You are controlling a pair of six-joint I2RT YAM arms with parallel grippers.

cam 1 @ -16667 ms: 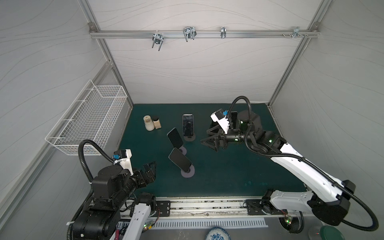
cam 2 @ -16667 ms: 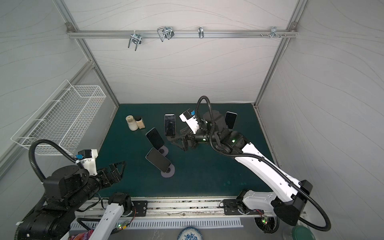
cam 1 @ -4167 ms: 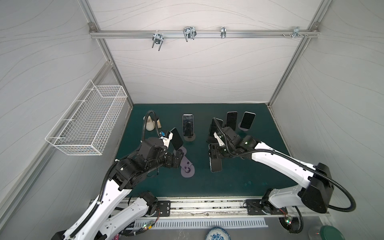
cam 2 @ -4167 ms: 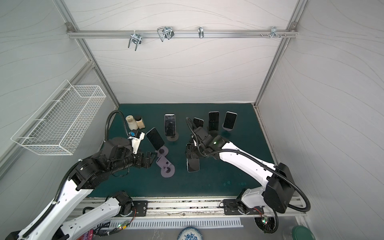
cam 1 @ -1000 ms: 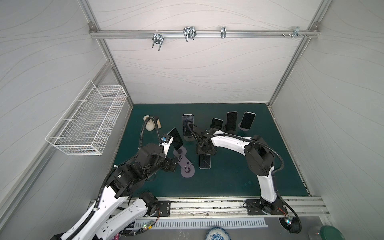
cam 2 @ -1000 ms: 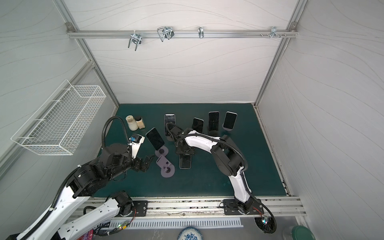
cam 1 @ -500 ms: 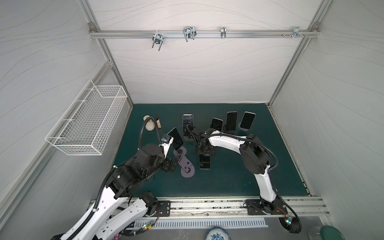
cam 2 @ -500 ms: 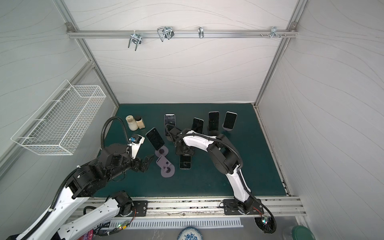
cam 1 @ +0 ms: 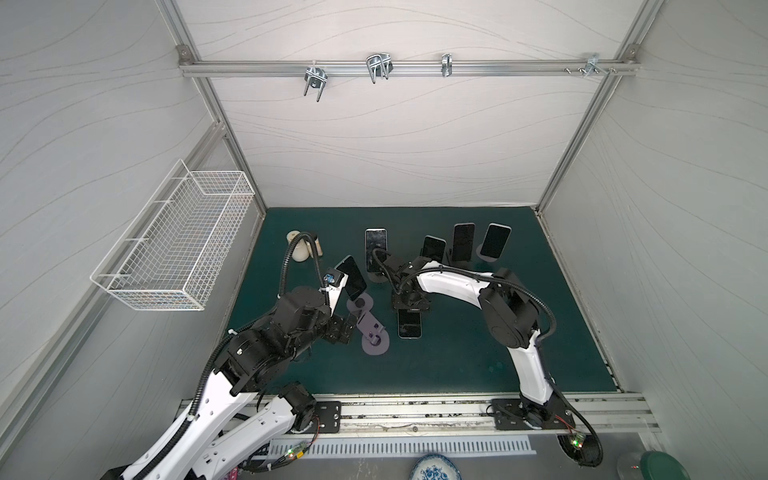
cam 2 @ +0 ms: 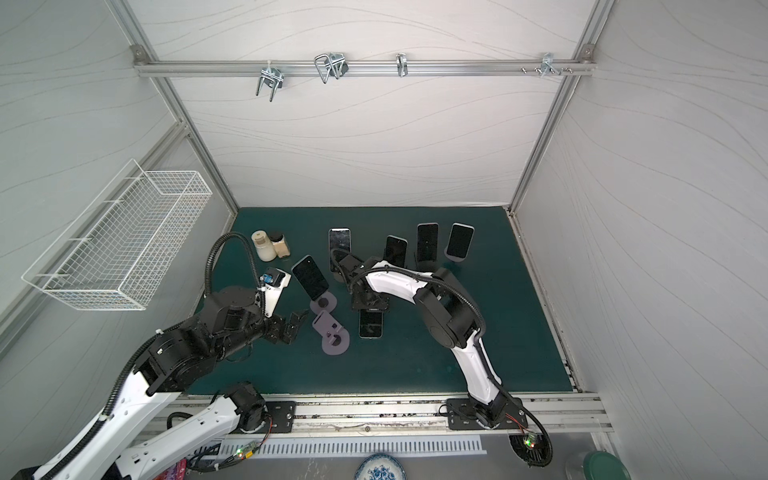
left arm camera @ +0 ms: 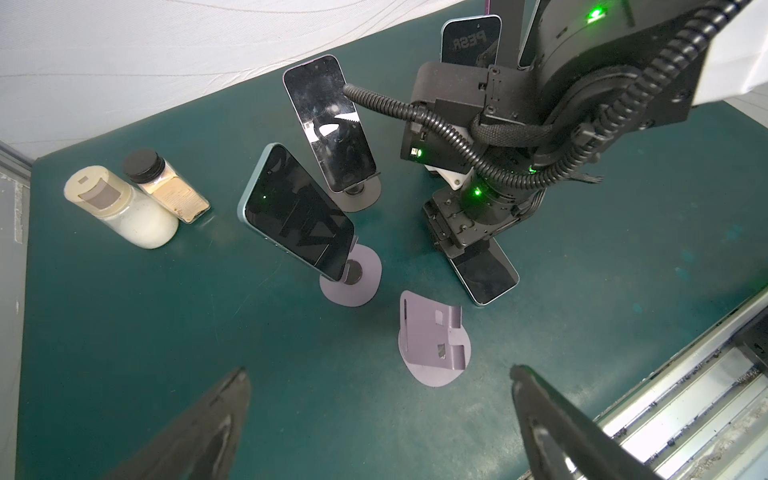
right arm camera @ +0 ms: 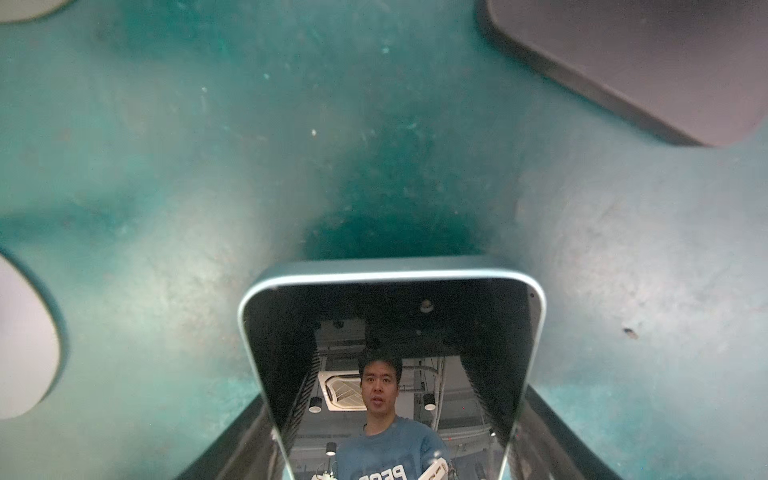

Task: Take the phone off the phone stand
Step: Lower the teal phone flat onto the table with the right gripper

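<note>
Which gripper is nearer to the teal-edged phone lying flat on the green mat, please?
Right. The right gripper clamps the far end of the teal-edged phone; the open left gripper hangs just left of the empty purple stand, touching nothing.

1. Right gripper (cam 1: 409, 306): positioned over the far end of the phone (cam 1: 409, 325), which lies flat, screen up, on the green mat (cam 1: 457, 357).
2. Left gripper (cam 1: 344, 328): jaws spread, just beside the empty purple stand (cam 1: 372, 337).
3. Tilted phone (cam 1: 351, 277): seated on a second purple stand (cam 1: 360, 305), directly behind the empty one.
4. Upright phone (cam 1: 375, 248): behind the right gripper.
5. 3 more phones (cam 1: 463, 242): standing in a row at the back right.
6. 2 bottles (cam 1: 298, 253): back left, partly hidden by a cable.
</note>
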